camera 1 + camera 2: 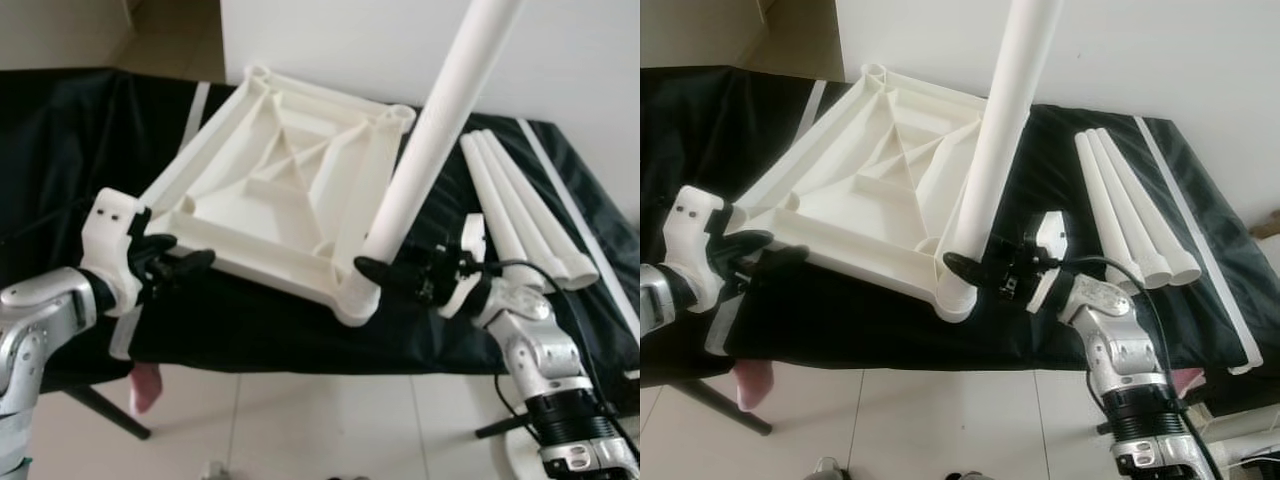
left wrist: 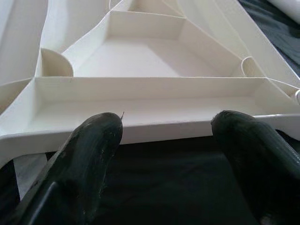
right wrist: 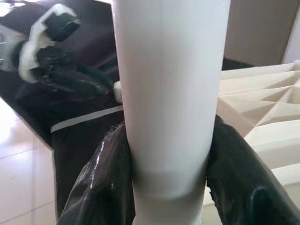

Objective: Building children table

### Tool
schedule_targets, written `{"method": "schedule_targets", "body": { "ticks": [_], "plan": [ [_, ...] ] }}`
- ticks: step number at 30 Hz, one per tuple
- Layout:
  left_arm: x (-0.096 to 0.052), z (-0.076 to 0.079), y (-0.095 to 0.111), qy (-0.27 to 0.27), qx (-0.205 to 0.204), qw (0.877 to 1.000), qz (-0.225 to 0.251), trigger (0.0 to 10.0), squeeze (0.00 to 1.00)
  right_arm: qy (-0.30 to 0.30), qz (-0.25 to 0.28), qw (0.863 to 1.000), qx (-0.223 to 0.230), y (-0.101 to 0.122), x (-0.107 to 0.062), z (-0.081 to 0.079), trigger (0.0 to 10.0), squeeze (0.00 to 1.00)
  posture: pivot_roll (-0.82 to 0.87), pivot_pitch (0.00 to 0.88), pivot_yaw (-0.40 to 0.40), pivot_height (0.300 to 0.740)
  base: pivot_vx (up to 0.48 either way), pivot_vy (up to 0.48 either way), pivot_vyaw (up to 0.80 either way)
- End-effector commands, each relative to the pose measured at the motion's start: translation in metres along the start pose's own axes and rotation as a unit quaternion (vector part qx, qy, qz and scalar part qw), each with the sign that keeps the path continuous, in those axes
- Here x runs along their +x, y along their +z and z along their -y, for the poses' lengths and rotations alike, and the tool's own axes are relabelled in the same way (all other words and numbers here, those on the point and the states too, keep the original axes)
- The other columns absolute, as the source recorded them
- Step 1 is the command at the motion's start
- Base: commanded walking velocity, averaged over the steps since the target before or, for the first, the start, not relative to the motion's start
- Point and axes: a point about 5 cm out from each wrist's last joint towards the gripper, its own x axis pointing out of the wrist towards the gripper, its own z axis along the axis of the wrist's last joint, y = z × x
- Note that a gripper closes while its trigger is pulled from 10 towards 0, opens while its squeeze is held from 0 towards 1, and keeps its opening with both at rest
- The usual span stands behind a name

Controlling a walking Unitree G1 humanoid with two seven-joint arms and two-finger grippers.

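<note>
A white plastic tabletop (image 1: 290, 190) lies upside down on the black-covered table (image 1: 60, 150), ribs facing up. One white leg (image 1: 430, 140) stands tilted in its near right corner socket (image 1: 355, 300). My right gripper (image 1: 372, 268) is shut on the leg's lower end; in the right wrist view its fingers (image 3: 101, 183) press both sides of the leg (image 3: 171, 93). At the tabletop's near left corner my left gripper (image 1: 185, 262) is open. Its fingertips (image 2: 93, 145) sit just short of the rim (image 2: 154, 129), nothing between them.
Three spare white legs (image 1: 520, 210) lie side by side on the cloth at the right. A long white strip (image 1: 580, 220) runs along the table's right side. A white wall stands behind, tiled floor (image 1: 330, 420) below, and something pink (image 1: 146, 388) hangs under the table's left front edge.
</note>
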Motion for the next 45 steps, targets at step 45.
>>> {"method": "schedule_targets", "body": {
  "ticks": [45],
  "plan": [
    [0.009,0.001,0.007,-0.015,0.009,1.0,0.007,10.0,0.0,-0.64,-0.066,0.765,0.014,-0.049,-0.003,0.015,10.0,0.0,0.15,0.07,-0.099,0.74,0.0,0.0,0.0]
  ]
}}
